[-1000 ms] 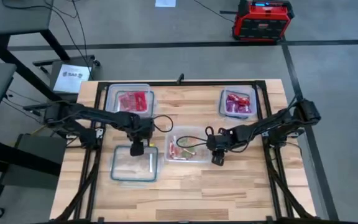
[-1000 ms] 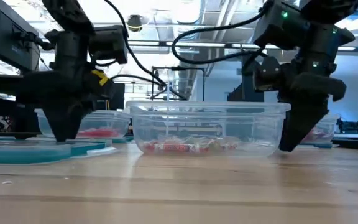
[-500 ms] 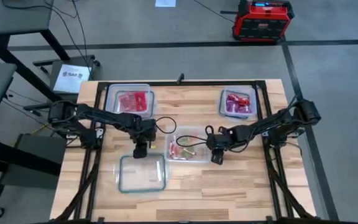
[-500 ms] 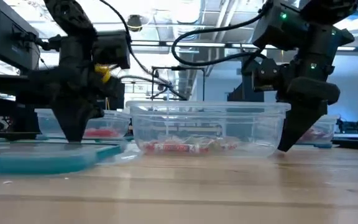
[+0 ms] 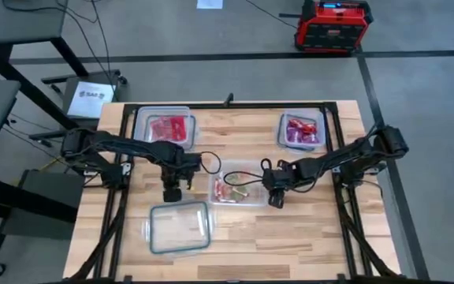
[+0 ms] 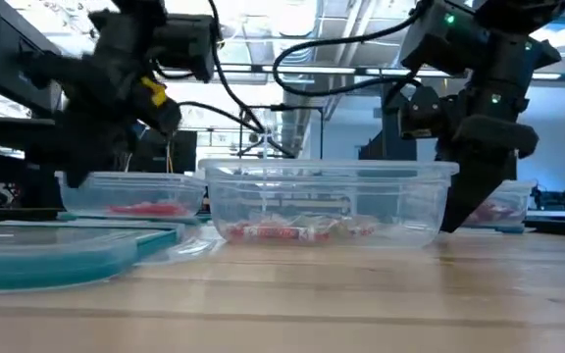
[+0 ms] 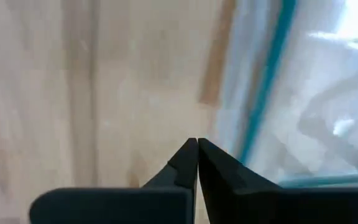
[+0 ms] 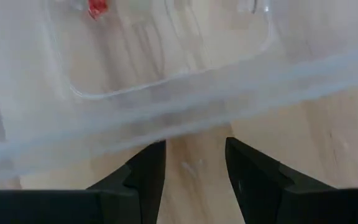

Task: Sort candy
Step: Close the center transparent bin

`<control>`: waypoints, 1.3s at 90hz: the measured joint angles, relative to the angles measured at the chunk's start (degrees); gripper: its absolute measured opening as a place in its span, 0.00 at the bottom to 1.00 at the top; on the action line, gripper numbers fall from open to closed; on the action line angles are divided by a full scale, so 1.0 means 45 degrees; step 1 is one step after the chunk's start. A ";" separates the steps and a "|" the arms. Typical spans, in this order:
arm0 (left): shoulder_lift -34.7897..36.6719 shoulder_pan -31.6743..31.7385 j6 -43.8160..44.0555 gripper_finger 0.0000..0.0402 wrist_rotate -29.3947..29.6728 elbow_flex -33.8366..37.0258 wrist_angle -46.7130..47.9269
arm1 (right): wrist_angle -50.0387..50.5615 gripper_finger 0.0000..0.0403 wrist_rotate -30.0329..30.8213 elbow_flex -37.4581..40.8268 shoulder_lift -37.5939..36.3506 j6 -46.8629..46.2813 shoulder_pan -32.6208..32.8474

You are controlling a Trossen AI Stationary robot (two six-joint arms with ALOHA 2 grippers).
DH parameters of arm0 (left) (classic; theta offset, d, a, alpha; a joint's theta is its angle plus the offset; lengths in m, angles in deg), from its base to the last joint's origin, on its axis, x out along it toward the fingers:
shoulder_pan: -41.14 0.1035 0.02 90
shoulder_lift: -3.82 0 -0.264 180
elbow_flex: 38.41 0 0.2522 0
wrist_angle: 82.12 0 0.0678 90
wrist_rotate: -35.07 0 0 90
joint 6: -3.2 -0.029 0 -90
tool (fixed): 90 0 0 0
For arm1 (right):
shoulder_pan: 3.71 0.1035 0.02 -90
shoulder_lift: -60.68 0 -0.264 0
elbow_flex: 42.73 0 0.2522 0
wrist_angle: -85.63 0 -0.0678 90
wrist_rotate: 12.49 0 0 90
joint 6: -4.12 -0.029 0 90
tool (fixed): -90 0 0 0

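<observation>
The candy lies as red and tan pieces in the bottom of a clear middle container; the low view shows the candy through its wall. More red candy fills the far-left container, and red and pink candy the far-right one. My left gripper is shut and hangs above the wood, just beyond a flat clear lid with a teal rim. My right gripper stands open at the middle container's near right corner, its fingertips just short of the wall.
The teal-rimmed lid lies flat on the table at the near left. Black frame rails run along both table sides. Bare wood lies between the middle container and the near edge.
The lid has slid toward the table's near edge and turned slightly. My left gripper, which stood with its tips down on the lid's far edge, has risen off it and tipped.
</observation>
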 joint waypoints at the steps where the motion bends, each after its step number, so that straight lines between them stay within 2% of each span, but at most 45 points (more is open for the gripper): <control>1: 0.0037 -0.0067 0.0143 0.00 -0.0003 -0.0043 0.0090 | -0.0043 0.38 0.0000 -0.0001 -0.0029 -0.0022 0.0034; 12: 0.0705 -0.1018 0.2129 0.00 0.0372 -0.0001 0.0394 | -0.0321 0.38 0.0027 0.0000 -0.0277 -0.0210 0.0549; 33: 0.2585 -0.3865 0.7089 0.00 0.1859 0.0941 -0.0269 | -0.2570 0.38 0.1156 0.0015 -0.0306 0.0167 0.2090; 46: 0.3010 -0.5426 0.9057 0.00 0.2636 0.1511 -0.1108 | -0.2185 0.38 0.1317 0.0015 -0.0306 -0.0479 0.2584; 54: 0.2981 -0.6058 0.9565 0.00 0.3132 0.1665 -0.1135 | -0.1068 0.38 0.1343 0.0015 -0.0306 -0.1209 0.2820; 64: 0.2750 -0.6533 0.9756 0.00 0.3268 0.2016 -0.2123 | -0.0075 0.38 0.1211 0.0034 -0.0306 -0.2600 0.3326; 69: 0.2683 -0.6763 0.9784 0.00 0.3279 0.2191 -0.2934 | -0.1086 0.38 0.0854 0.0039 -0.0306 -0.3015 0.3851; 77: 0.2468 -0.7141 0.9783 0.00 0.3301 0.2362 -0.3903 | -0.4073 0.38 0.0775 0.0029 -0.0282 -0.3204 0.4818; 85: 0.2186 -0.7538 0.9901 0.00 0.3630 0.2393 -0.4328 | -0.6291 0.38 0.2258 0.0015 -0.0282 -0.3151 0.5538; 93: 0.1842 -0.7878 1.0149 0.00 0.3956 0.2393 -0.4482 | -0.7790 0.38 0.4067 0.0015 -0.0267 -0.2074 0.5972; 103: 0.1344 -0.8237 1.0422 0.00 0.3990 0.2393 -0.4886 | -1.0081 0.38 0.4260 -0.0010 0.0382 -0.0563 0.6015; 110: 0.1024 -0.8487 1.0562 0.00 0.3990 0.2393 -0.5466 | -1.0469 0.38 0.3997 -0.0582 0.1454 0.0104 0.5907; 117: 0.0808 -0.8730 1.0581 0.00 0.4004 0.2393 -0.6129 | -0.9588 0.38 0.4016 -0.1526 0.2503 0.0639 0.5874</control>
